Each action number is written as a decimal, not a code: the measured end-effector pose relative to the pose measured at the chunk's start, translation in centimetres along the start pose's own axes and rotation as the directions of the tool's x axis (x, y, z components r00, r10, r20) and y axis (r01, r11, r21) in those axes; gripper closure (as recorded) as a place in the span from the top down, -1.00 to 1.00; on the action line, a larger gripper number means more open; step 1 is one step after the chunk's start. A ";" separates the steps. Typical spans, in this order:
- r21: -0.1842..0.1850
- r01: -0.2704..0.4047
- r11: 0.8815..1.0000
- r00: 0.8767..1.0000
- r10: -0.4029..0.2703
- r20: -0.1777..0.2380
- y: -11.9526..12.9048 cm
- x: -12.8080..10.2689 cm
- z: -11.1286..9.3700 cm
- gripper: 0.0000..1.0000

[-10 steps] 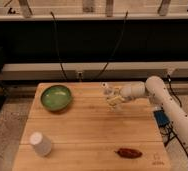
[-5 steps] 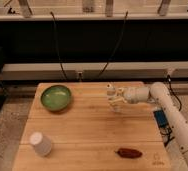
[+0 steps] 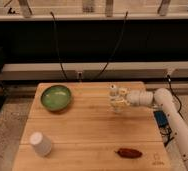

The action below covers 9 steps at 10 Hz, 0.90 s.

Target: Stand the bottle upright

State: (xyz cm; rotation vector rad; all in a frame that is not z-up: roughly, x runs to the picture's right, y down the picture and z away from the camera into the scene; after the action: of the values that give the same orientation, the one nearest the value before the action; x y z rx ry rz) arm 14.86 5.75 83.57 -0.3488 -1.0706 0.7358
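My gripper [image 3: 118, 98] is over the back right part of the wooden table [image 3: 87, 130], at the end of the white arm [image 3: 159, 100] that reaches in from the right. It is shut on the bottle [image 3: 118, 106], a small pale see-through shape. The bottle hangs roughly upright, with its lower end well above the table top. The bottle's outline merges with the pale gripper, so its cap is hard to make out.
A green bowl [image 3: 56, 96] sits at the back left. A white cup [image 3: 40, 143] stands upside down at the front left. A dark red pepper-like object [image 3: 129, 153] lies at the front right. Black cables [image 3: 62, 55] hang behind the table.
The gripper has moved a little to the right and down with the bottle in it. The bowl, cup and red object have not moved.
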 end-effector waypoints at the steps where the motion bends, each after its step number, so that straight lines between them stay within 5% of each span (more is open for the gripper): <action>1: 0.008 -0.001 1.000 1.000 0.001 0.010 0.0 0.1 -0.2 -1.00; 6: 0.056 0.002 0.998 0.997 -0.006 0.081 0.0 1.1 -0.9 -0.93; 9: 0.106 -0.004 0.994 0.994 -0.007 0.109 -0.2 1.6 -1.8 -0.36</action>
State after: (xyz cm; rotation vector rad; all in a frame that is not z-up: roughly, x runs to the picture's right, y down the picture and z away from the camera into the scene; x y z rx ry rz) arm 16.93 6.90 83.93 -0.2188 -1.1292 0.8147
